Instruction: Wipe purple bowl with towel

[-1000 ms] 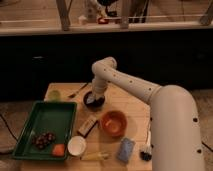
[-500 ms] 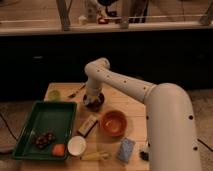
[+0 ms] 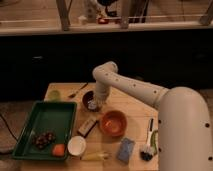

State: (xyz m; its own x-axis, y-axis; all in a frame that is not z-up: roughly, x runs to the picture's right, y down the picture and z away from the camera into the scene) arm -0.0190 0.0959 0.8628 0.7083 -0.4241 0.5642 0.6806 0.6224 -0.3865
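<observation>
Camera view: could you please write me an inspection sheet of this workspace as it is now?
Surface: wooden table, crowded with objects.
Job's things: purple bowl near the back middle of the table; towel, a pale scrap inside that bowl.
Clutter: orange bowl, white bowl, green tray holding dark pieces, light-blue block.
Tool: the tool is at the purple bowl's right rim, beside the towel.
Cables: nothing seen on the table.
Surroundings: dark counter behind the table.
</observation>
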